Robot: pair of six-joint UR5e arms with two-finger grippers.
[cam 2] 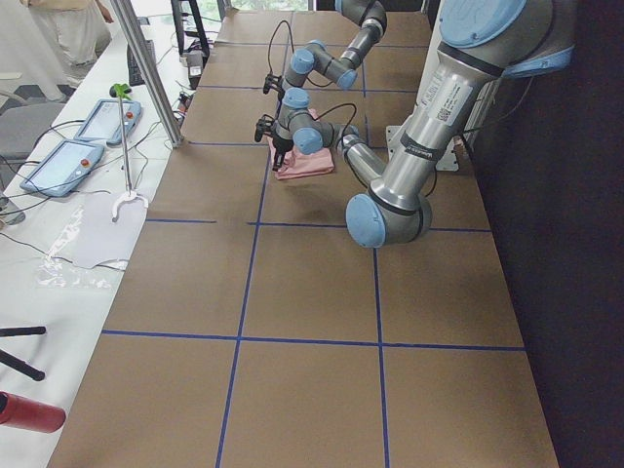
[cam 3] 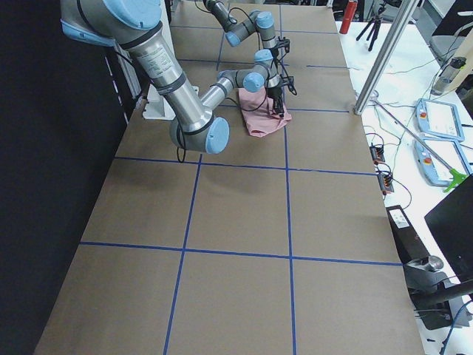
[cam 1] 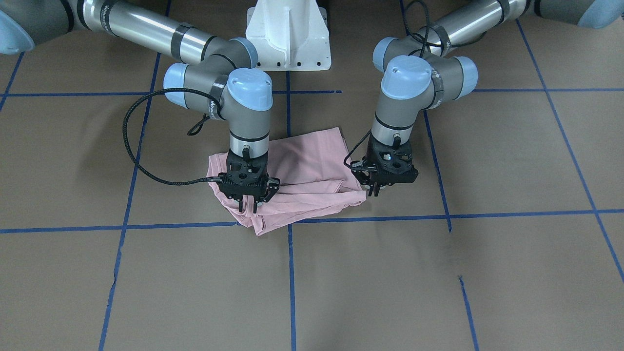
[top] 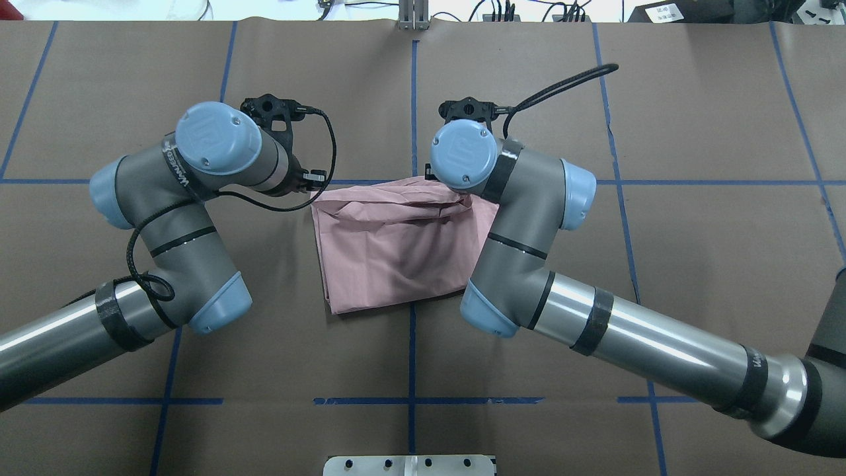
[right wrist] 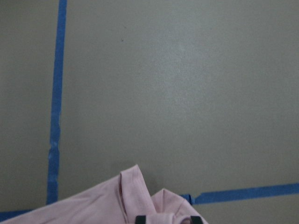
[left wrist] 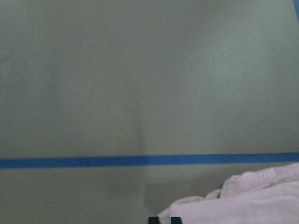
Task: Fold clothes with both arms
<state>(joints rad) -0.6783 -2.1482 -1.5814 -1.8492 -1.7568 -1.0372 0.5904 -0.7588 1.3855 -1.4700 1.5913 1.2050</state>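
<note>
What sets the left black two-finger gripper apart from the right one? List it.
The right black two-finger gripper has its fingers spread; the left black two-finger gripper has them close together. The right gripper stands over a bunched corner of the pale pink T-shirt; the left gripper sits at the opposite corner, mostly over the brown table. Both point down, low at the shirt's edge farthest from the robot's base.

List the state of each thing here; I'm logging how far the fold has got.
T-shirt: folded to a rough rectangle, lying on the table, edge away from the robot rumpled.
Left gripper: shut, at the shirt's corner; grip on cloth unclear.
Right gripper: open, over the rumpled edge.
</note>
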